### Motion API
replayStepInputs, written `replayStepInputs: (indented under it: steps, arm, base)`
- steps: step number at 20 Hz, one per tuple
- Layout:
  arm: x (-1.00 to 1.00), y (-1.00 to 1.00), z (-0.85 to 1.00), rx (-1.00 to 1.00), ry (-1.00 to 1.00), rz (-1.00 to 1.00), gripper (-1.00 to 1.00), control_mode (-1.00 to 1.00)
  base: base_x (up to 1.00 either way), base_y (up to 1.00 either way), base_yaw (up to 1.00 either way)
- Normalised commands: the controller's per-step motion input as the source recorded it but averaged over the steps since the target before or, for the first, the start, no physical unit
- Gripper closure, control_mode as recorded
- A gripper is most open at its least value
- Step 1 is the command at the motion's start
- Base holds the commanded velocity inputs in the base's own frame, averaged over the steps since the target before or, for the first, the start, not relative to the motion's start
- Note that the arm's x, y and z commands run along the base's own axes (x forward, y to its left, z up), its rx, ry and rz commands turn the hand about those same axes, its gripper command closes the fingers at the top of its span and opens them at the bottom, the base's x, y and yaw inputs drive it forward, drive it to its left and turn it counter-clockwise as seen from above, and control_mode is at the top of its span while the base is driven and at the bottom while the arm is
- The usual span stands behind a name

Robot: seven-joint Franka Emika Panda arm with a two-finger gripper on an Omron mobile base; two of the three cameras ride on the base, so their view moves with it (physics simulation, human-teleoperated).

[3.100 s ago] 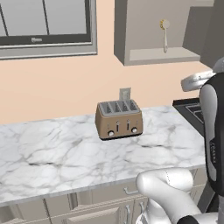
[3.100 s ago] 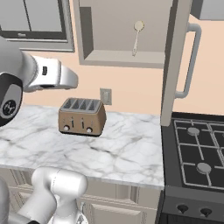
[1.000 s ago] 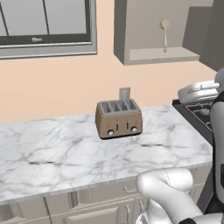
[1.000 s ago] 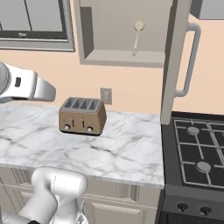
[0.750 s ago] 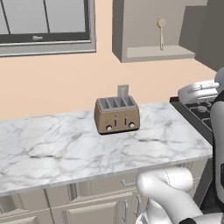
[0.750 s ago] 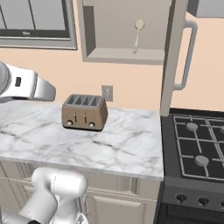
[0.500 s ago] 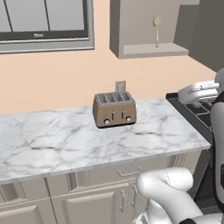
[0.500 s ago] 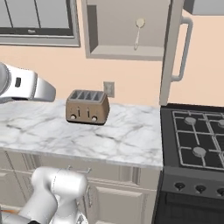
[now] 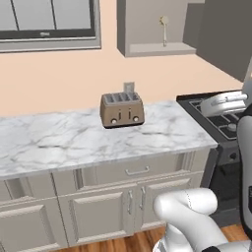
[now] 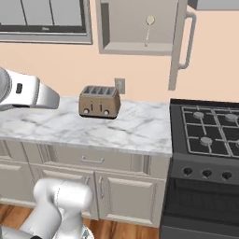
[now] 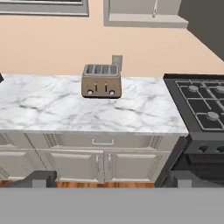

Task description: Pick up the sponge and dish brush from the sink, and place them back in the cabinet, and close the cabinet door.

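Observation:
The wall cabinet (image 9: 147, 22) (image 10: 133, 25) (image 11: 140, 13) hangs open above the counter. Inside it the dish brush (image 9: 163, 28) (image 10: 148, 28) stands upright on the shelf, round head on top. The cabinet door (image 10: 179, 44) is swung out to the right, its long silver bar handle facing the room. In the hand view my gripper (image 11: 109, 178) is open, its dark fingertips (image 11: 41, 177) wide apart with nothing between them, and it looks at the counter from well back. The sponge and the sink are out of view.
A brown toaster (image 9: 122, 109) (image 10: 99, 101) (image 11: 101, 82) stands on the white marble counter (image 9: 59, 140) by a wall outlet. A black gas stove (image 10: 210, 126) (image 11: 201, 100) adjoins the counter on the right. Beige base cabinets (image 10: 116, 186) run below, and a window (image 9: 49, 22) is up left.
The whole picture has shifted: the base has backed away from the counter, bringing the base cabinets, floor and stove into view. The gripper has stayed open.

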Motion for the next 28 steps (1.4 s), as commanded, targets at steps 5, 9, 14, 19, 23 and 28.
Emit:
replayStepInputs:
  steps: [5, 9, 14, 19, 23, 28]
  arm:
    - [0.0, 0.0, 0.0, 0.0, 0.0, 0.0, -1.0, 1.0]
    - [0.0, 0.0, 0.0, 0.0, 0.0, 0.0, -1.0, 1.0]
    - [0.0, 0.0, 0.0, 0.0, 0.0, 0.0, -1.0, 1.0]
    - [0.0, 0.0, 0.0, 0.0, 0.0, 0.0, -1.0, 1.0]
    - [0.0, 0.0, 0.0, 0.0, 0.0, 0.0, -1.0, 1.0]
    - [0.0, 0.0, 0.0, 0.0, 0.0, 0.0, -1.0, 1.0]
  base:
    - [-0.48, -0.12, -0.14]
    - [-0.15, -0.08, -0.26]
    - [-0.03, -0.11, -0.36]
    - [0.0, -0.06, -0.42]
    - [0.0, -0.04, -0.43]
    - [-0.06, -0.1, -0.45]
